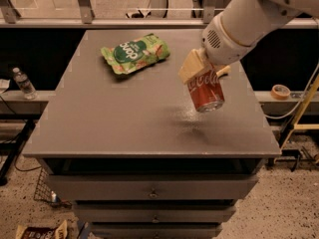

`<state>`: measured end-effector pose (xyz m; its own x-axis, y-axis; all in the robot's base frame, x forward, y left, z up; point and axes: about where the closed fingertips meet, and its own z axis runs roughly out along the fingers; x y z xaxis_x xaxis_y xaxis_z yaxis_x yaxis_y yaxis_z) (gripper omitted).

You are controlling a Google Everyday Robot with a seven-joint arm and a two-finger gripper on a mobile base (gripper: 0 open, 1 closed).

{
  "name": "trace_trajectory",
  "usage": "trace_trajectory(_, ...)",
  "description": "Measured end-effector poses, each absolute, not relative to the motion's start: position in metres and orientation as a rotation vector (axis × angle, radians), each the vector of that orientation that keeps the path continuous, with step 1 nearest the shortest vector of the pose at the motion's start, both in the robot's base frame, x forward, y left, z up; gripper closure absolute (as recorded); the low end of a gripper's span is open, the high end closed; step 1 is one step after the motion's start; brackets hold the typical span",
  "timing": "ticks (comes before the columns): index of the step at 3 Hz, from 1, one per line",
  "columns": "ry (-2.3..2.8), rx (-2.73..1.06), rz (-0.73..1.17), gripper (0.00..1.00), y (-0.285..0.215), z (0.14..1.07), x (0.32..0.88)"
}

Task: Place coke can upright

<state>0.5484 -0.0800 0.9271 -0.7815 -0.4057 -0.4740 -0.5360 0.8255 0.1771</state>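
Note:
The coke can [205, 91] is red with white script and a silver end facing down toward the front. It hangs tilted, lifted off the grey table [124, 118], over the right middle part. My gripper [202, 68] is shut on the can's upper end; one tan finger [190, 65] shows on the can's left. The white arm comes in from the upper right.
A green snack bag [134, 52] lies flat at the table's back left. The table has drawers below. A water bottle [23, 82] stands on the ledge at far left, a tape roll [280, 91] on the ledge at right.

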Motion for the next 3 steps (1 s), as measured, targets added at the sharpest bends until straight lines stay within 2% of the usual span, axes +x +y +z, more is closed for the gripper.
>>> trace_trajectory(3, 1.951, -0.746, 0.728, 1.00, -0.041, 0.970, 0.566)
